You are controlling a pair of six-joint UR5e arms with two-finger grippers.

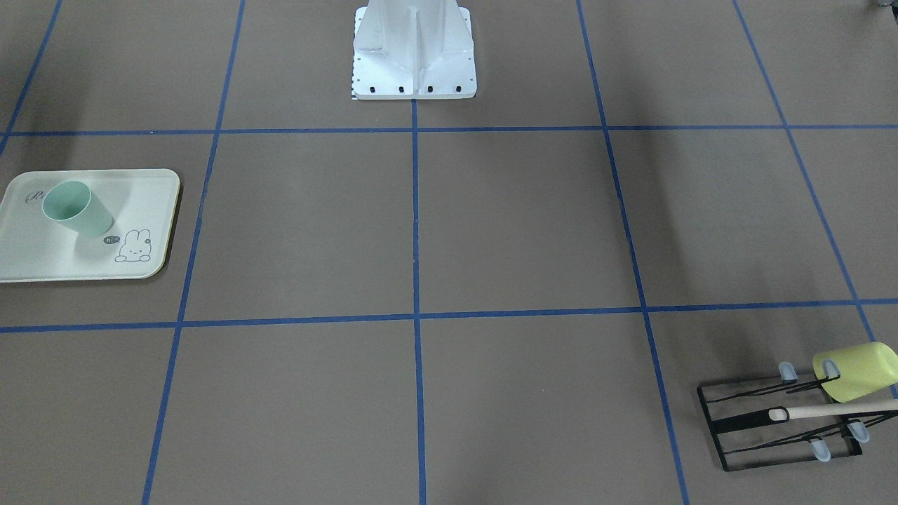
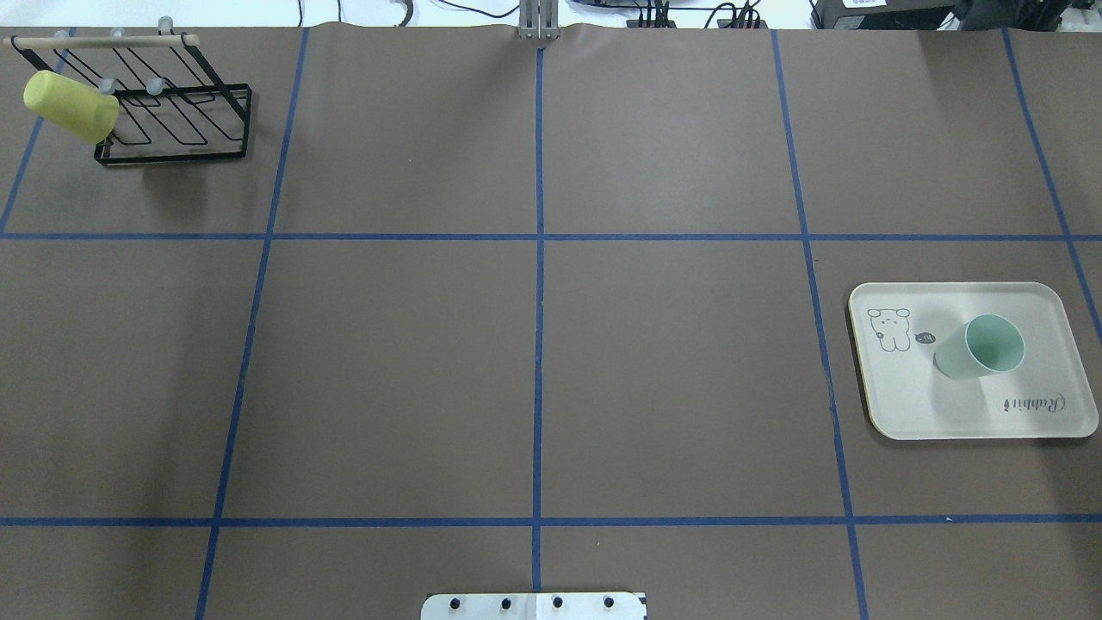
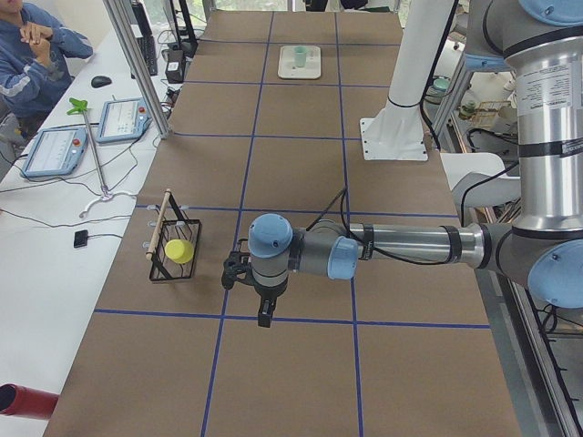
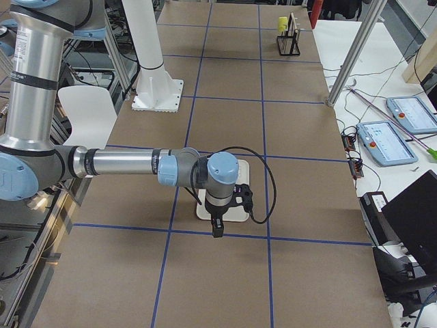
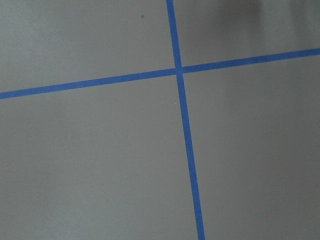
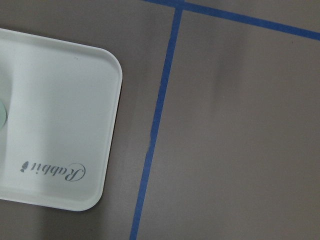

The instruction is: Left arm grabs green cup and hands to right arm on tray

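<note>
Green cup (image 2: 981, 346) is seated upright, mouth up, about mid-tray. The tray (image 2: 904, 405) lies near the table's (image 2: 396, 370) right edge, roughly midway between the near and far edges. The cup is clear of the raised rim on all sides and nothing is touching it. Judged: delivery is already done, and the cup was likely set centrally so that a small slide is stopped by the rim.

Left arm (image 3: 401, 244) is stretched over the left half. The left gripper (image 3: 264, 309) hangs over bare table near the black wire rack (image 2: 185, 129) but apart from it. Only a crossing of blue tape is shown by its wrist camera. Its finger spread cannot be told, since it is seen only from the side.

Right arm (image 4: 123, 162) is held out with the right gripper (image 4: 217, 229) above bare table just beyond the tray's right edge. Two tray corners and a sliver of the cup are caught by its wrist camera. Its finger spread cannot be told either.

Room: wide bare table lies between the two arms. The rack, with the yellow-green cup (image 2: 69, 106) on it, sits at the far-left corner, well apart from the tray. Judged: the cup is light and tapered and could be tipped by a sideways sweep, so a straight lift away is favoured.
</note>
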